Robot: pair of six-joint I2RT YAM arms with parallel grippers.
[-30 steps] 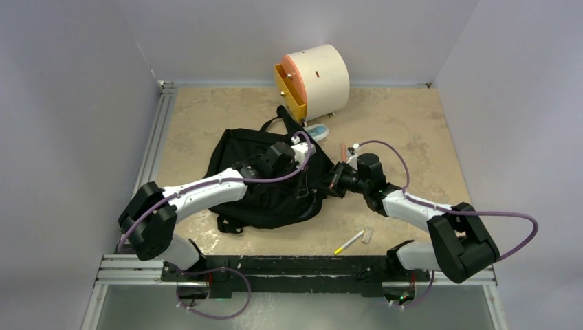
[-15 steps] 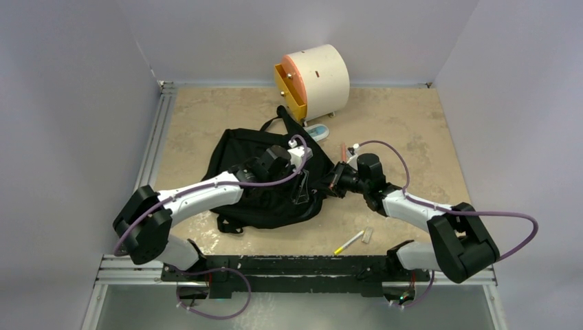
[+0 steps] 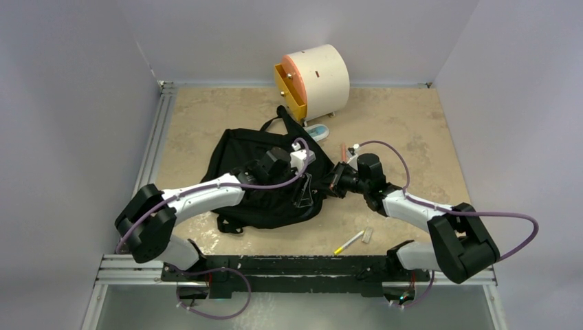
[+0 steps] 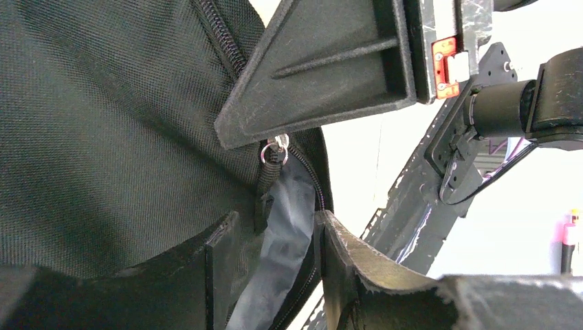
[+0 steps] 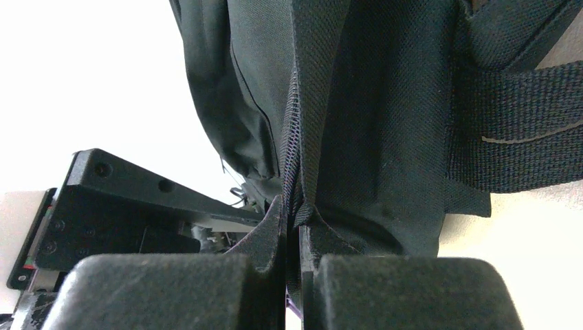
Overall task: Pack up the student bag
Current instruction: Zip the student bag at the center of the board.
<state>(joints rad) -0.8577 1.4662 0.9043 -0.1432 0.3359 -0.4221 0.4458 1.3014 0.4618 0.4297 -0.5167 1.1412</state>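
Right gripper (image 5: 293,218) is pressed together on a ridge of fabric at the edge of the bag (image 5: 385,103), the cloth running straight up from between its fingertips. Judging by that, it lifts and anchors this edge so the cloth stays taut and the zip has something to pull against. The left gripper (image 4: 275,180) reaches in from the other side with its jaws spread and holds nothing. The zip pull (image 4: 267,155) hangs beyond its open fingertips, just under the tip of the right gripper; whether they touch cannot be told. Below the pull the zip has parted enough to show a strip of blue-grey lining (image 4: 282,230), so the mouth looks only partly open. From above, the bag (image 3: 237,148) lies slumped in the middle of the table (image 3: 412,124), with both grippers meeting over its right side and the drawer box (image 3: 316,75) well behind it. A pen (image 3: 349,242) lies near the front edge, apart from the bag, likely waiting to go in. The step in hand seems to be opening the bag, with packing not yet begun. The next move probably calls for a fresh hold on the pull while the right keeps tension; slack cloth could jam the slider.
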